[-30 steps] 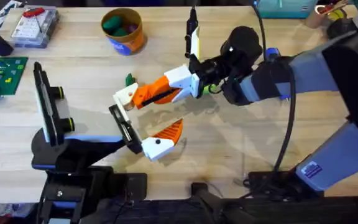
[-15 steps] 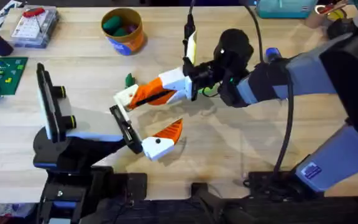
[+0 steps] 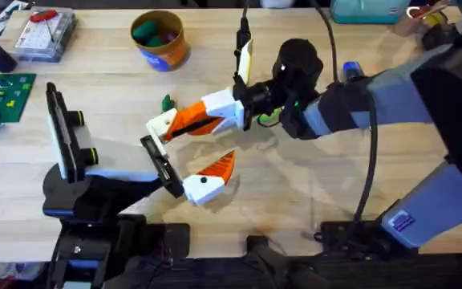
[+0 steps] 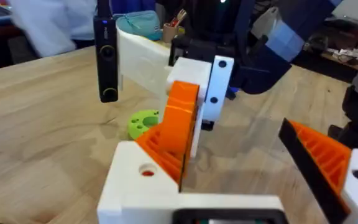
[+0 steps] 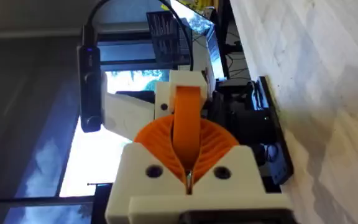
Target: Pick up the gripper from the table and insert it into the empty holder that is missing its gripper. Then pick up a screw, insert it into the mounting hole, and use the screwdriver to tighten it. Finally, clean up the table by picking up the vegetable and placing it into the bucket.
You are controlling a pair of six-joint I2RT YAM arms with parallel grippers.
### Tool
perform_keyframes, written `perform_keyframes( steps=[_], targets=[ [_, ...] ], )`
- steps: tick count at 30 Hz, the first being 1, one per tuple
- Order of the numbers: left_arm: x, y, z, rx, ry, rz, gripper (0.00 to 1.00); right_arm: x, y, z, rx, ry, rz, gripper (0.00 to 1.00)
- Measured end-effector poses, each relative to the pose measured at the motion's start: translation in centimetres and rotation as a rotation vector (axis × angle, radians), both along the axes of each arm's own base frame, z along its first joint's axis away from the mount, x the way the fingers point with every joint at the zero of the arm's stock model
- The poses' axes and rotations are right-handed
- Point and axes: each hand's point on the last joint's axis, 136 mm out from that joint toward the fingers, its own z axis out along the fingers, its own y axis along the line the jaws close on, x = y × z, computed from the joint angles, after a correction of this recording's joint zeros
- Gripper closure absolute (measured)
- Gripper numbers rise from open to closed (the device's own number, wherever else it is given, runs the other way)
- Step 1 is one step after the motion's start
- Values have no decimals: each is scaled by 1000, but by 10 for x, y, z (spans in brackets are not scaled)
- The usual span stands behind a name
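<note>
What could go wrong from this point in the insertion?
1. The gripper, clamped in the right arm's jaws, sits right at the holder; a slight misalignment could jam it or push the black stand.
2. It is held by its orange wedge, so it might twist during seating.
3. The mounted finger lies close below and could be bumped.

Right end effector [image 3: 184, 123] occupies gap above holder [image 3: 160, 164]; mounted finger [image 3: 208, 177] blocks right side. Desk [image 3: 295, 193] open right of it.
</note>
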Motion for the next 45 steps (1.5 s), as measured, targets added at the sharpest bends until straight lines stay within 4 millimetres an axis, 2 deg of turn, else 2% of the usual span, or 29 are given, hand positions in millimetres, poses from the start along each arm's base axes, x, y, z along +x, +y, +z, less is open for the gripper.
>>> perform_keyframes(
  steps=[19,35,45],
  targets=[
    [3,2,-2,0,11,23,14,3,7,0,-49,38,69,989],
    [-1,0,-2,-3,16,-4,14,11,-2,-2,-32,-24,78,989],
    [1,1,-2,-2,16,9,14,8,2,-3,-35,-25,77,989]
  ],
)
